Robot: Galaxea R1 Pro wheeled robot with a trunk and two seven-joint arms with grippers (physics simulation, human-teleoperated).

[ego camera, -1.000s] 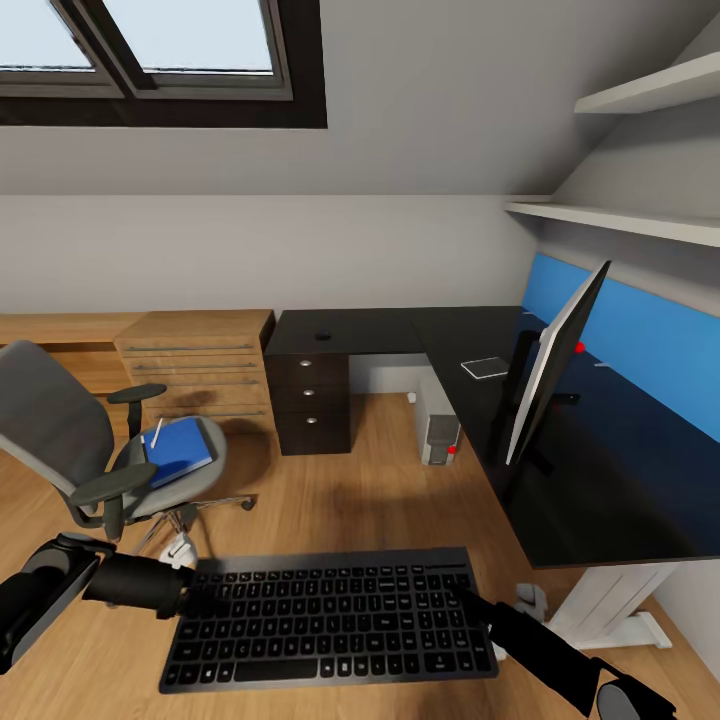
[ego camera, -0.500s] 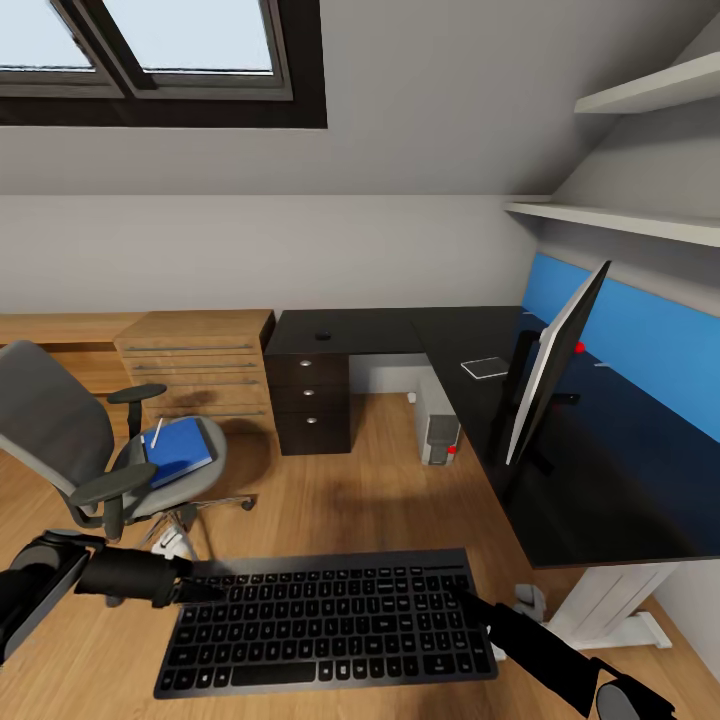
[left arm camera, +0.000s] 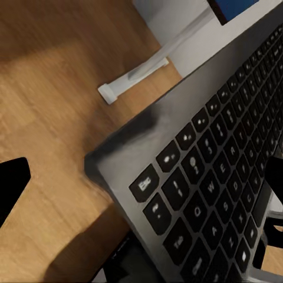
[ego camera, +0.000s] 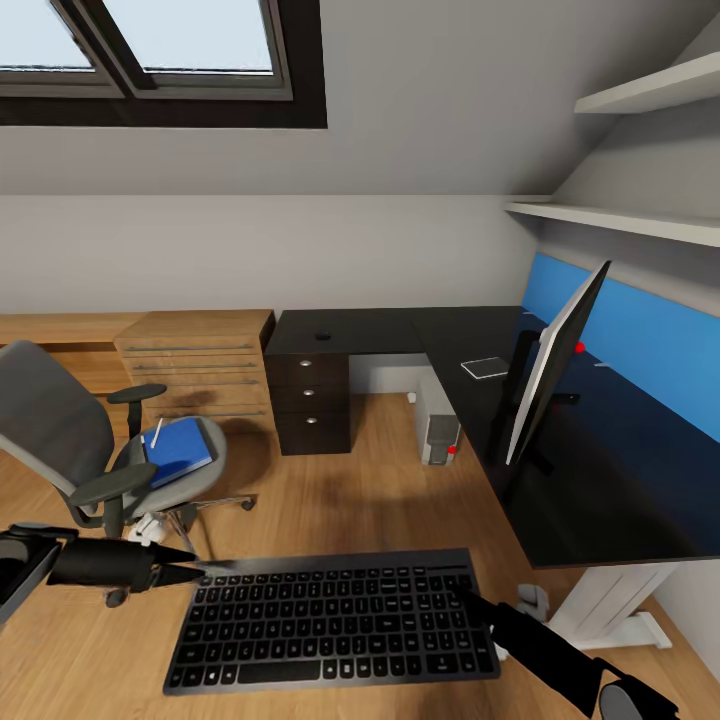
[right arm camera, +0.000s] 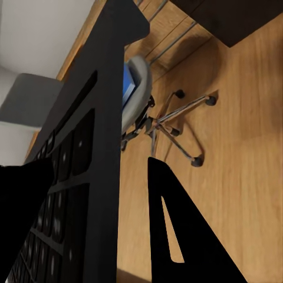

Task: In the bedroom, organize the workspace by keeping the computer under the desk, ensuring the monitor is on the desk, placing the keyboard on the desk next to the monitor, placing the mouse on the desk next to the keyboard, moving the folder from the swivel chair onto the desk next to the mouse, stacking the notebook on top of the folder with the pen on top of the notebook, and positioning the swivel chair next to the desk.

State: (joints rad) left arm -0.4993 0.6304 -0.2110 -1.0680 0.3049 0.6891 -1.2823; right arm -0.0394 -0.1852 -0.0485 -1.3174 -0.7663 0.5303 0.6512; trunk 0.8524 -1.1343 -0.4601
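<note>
Right hand (ego camera: 466, 594) grips the keyboard (ego camera: 335, 618) above the wooden floor (ego camera: 380, 490); left hand (ego camera: 190, 572), fingers parted, sits off its corner, near the grey chair.

Desk (ego camera: 600, 480): glossy black top; floor (ego camera: 380, 480): wood planks; chair (ego camera: 60, 430): grey cloth, chrome base; keyboard (ego camera: 335, 620): matt grey frame, black keys; chest (ego camera: 200, 370): light wood

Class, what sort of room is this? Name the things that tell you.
Probably an attic home office or study: a sloped skylight, an L-shaped desk with a monitor, and a swivel chair.
</note>
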